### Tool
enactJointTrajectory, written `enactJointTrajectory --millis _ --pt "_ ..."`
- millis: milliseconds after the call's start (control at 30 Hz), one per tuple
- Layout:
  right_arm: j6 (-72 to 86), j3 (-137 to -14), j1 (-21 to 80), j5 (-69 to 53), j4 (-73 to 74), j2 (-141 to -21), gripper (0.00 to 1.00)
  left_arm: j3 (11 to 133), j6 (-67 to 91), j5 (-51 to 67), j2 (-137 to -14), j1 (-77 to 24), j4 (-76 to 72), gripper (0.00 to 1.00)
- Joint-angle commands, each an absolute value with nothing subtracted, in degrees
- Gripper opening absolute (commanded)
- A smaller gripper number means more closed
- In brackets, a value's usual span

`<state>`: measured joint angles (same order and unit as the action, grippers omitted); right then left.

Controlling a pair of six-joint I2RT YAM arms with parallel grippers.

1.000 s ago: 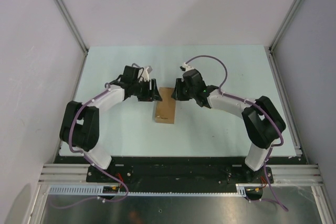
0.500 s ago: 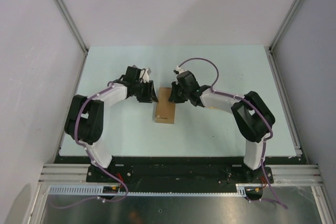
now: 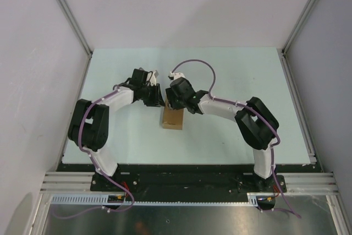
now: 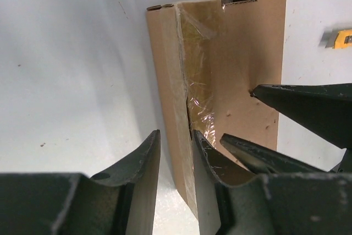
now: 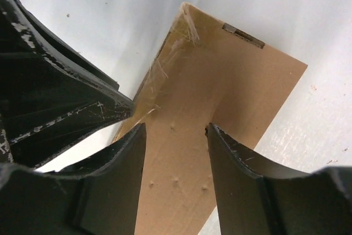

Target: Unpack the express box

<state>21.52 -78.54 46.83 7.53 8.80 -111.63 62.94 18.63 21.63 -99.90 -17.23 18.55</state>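
The express box (image 3: 172, 118) is a small flat brown carton lying closed on the pale table, with clear tape (image 4: 197, 103) along its seam. My left gripper (image 4: 175, 136) straddles the box's left side edge at its far end. Its jaws stand narrowly open, and a sliver of table shows between the outer finger (image 4: 147, 160) and the cardboard. My right gripper (image 5: 175, 130) hovers open over the box top (image 5: 220, 81), nothing between its fingers. In the top view both grippers meet over the box's far end, left gripper (image 3: 160, 102) beside right gripper (image 3: 169, 103).
A yellow-and-black utility knife (image 4: 340, 38) lies on the table just beyond the box's right side. The pale table (image 3: 231, 75) is ringed by aluminium rails (image 3: 297, 97) and white walls. The two arms crowd close above the box.
My right arm has swung left, over the box's far end, and its jaws shut and then opened. The left jaws have narrowed around the box's side edge.
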Motion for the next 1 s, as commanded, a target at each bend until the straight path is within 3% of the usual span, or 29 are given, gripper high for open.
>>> enactJointTrajectory --millis 0,167,467,767,967 --pt "18.1 -80.6 48.1 14.0 11.7 -114.6 0.56 64.7 19.1 20.3 -99.4 -16.8 18.3 0.34" --pt "15.9 -80.6 49.3 16.8 12.7 -117.2 0.59 64.9 20.0 21.0 -99.1 -16.3 18.3 0.35" --pt "13.4 -80.2 51.0 20.7 15.8 -121.5 0.52 65.7 21.8 26.3 -101.1 -14.1 18.2 0.36" --pt "10.4 -77.1 53.6 21.9 13.2 -121.6 0.71 69.1 22.4 30.0 -102.3 -13.3 18.3 0.38" --pt "9.3 -75.1 53.4 20.8 12.7 -122.0 0.74 69.8 22.5 29.7 -103.4 -13.2 18.2 0.38"
